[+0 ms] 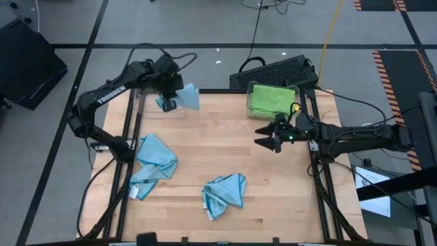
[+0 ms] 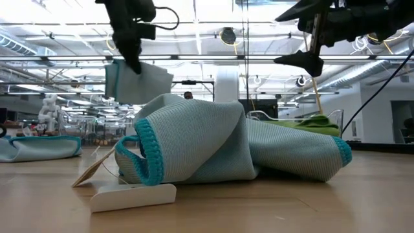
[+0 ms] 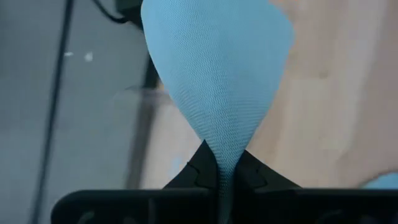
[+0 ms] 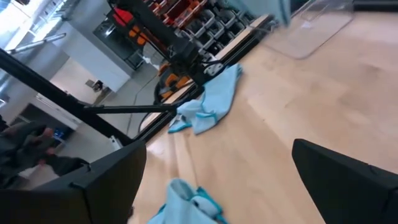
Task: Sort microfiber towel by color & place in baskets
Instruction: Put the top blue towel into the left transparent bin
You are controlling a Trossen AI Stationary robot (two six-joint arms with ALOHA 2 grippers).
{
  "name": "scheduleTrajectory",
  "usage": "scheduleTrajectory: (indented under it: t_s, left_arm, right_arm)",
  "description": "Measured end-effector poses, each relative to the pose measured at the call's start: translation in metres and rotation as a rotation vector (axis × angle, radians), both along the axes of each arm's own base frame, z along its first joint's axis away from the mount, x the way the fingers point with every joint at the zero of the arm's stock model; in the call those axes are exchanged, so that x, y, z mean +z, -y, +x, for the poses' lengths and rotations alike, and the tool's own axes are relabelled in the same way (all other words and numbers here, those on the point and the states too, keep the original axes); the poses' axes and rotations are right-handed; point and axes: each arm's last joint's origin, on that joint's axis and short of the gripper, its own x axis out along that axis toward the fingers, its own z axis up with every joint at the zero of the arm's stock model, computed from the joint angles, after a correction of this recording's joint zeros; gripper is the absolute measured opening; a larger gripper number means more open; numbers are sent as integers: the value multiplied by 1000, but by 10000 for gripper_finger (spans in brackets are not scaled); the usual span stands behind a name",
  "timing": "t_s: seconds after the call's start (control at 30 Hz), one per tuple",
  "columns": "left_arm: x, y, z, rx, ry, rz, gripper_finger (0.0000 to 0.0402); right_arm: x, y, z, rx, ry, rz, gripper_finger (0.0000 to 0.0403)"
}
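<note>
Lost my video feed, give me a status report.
Left hand shut on blue towel, hanging over far-left bin. Right hand open, empty, near green-towel bin. Two blue towels on table. Nothing blocking.

Three blue towels [image 1: 156, 162], one green towel [image 1: 270, 98] and two clear baskets [image 1: 147, 102].

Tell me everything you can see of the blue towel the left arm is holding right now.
The blue towel is a light blue, finely woven microfiber cloth. The left gripper has its jaws shut on a bunched part of it, and the rest fans out loosely from the pinch. It hangs in the air above the clear basket at the table's far left, off the wood. Only the gripper touches it.
</note>
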Motion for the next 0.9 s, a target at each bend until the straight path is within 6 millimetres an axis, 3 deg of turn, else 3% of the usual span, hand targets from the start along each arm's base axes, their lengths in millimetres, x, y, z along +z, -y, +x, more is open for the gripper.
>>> scheduleTrajectory:
  t_s: [0.27, 0.5, 0.7, 0.9]
  left_arm:
    - [-1, -26, -29, 56, -104, 55, 10]
    - [-3, -35, -48, 51, -197, 60, 10]
    - [-4, -45, -60, 66, -174, 36, 13]
    - [-35, -59, -53, 14, -227, -75, 10]
  right_arm:
    - [0, -2, 0, -1, -1, 36, 396]
    - [0, -2, 0, 25, -4, -95, 396]
    - [-2, 6, -1, -13, -22, -115, 396]
    - [-2, 15, -2, -61, -24, -115, 396]
